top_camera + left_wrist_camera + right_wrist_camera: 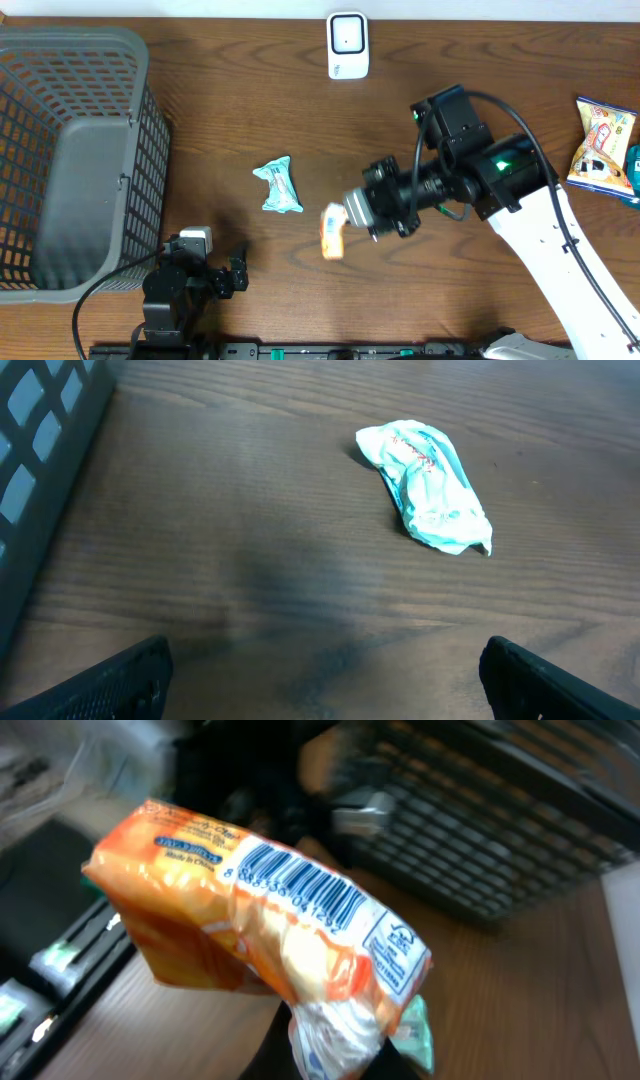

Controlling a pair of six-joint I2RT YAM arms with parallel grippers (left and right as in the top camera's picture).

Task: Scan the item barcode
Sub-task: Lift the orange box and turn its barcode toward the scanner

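From high above we look straight down on the whole brown surface. Our left wrist view sits low by the front edge and looks across the wood at the blue wrapper, a little way off. Our right wrist view is very close to the orange packet and faces the gray basket by the left edge. We see all three things from above too.

It looked a mock shop checkout: basket at nine o'clock, scanner at twelve, snack packets at three.
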